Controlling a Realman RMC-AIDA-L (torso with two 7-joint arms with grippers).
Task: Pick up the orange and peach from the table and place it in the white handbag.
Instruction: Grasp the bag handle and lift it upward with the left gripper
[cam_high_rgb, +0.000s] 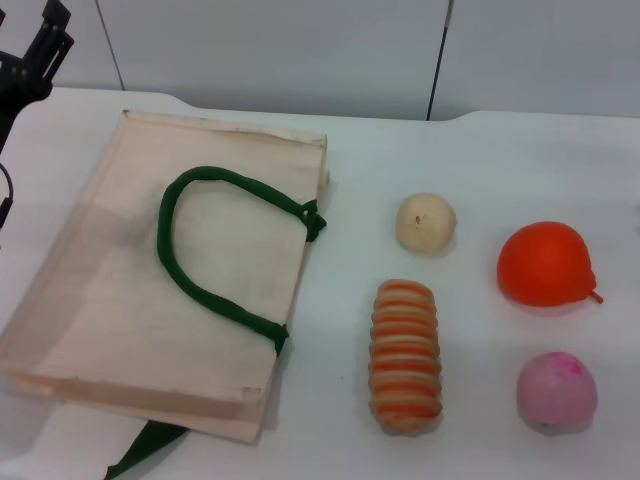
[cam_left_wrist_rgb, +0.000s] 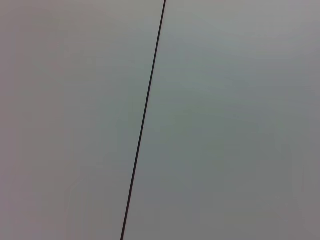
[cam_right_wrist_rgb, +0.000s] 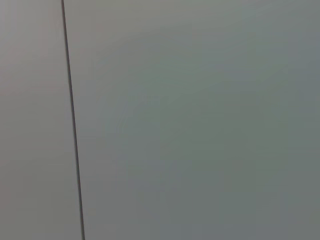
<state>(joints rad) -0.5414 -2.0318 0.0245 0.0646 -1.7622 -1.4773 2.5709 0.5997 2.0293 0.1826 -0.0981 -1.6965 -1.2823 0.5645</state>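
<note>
**Fruit waiting on the surface beside the flat bag**

Big, round and shiny: the orange (cam_high_rgb: 545, 264), bright orange-red, with a small pointed stem tip poking out to the right. Sitting far out on the right side of the white surface (cam_high_rgb: 480, 160). Just below it, closer to the robot, the peach (cam_high_rgb: 556, 392): small, pink, soft-looking, with a darker magenta spot on top. Apart from each other, not touching.

On the left side, lying flat, the white handbag (cam_high_rgb: 120, 280): a big cream-beige cloth bag with a dark green rope handle curving across its top face and a green strap peeking out from under its near edge. Well apart from both fruits.

Between bag and fruits, two more things: a pale cream ball (cam_high_rgb: 426, 222) farther back, and an orange-and-cream striped bread loaf (cam_high_rgb: 405, 356) nearer the front, lying lengthwise.

Up in the far left corner of the head view, a black piece of the left claw (cam_high_rgb: 35, 55), raised above the surface and away from the bag. Holding nothing, touching nothing. Only part of it in view, but its fingers are apart. No sign of the right claw anywhere in view.

In both wrist views, only a plain grey wall (cam_left_wrist_rgb: 225, 125) with one thin dark line running down it.
</note>
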